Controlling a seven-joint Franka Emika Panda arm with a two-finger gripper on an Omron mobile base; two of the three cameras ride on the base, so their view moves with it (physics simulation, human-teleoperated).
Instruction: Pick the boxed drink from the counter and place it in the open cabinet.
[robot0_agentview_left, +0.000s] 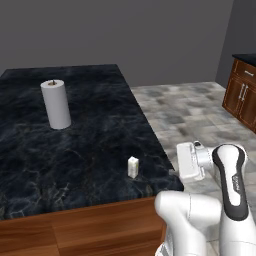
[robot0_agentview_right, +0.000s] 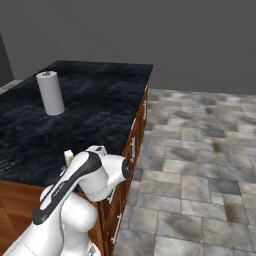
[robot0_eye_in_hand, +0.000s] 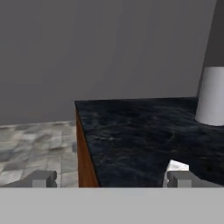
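Note:
The boxed drink (robot0_agentview_left: 133, 167) is a tiny cream carton standing upright near the front right corner of the counter (robot0_agentview_left: 75, 150), a black stone top with brown wood sides. In the right base view the boxed drink (robot0_agentview_right: 68, 156) peeks out behind my arm. My white hand (robot0_agentview_left: 190, 161) hovers off the counter's right edge, level with the carton and a short way to its right. In the hand view my gripper (robot0_eye_in_hand: 113, 179) is open with nothing between its fingers, and the boxed drink (robot0_eye_in_hand: 176, 166) sits just behind the right fingertip (robot0_eye_in_hand: 181, 178). The open cabinet is out of view.
A tall white paper towel roll (robot0_agentview_left: 56, 104) stands far back on the counter's left part. Low brown cabinets with drawers (robot0_agentview_left: 242, 92) line the far right wall. Grey tiled floor (robot0_agentview_right: 200, 150) lies open to the right of the counter.

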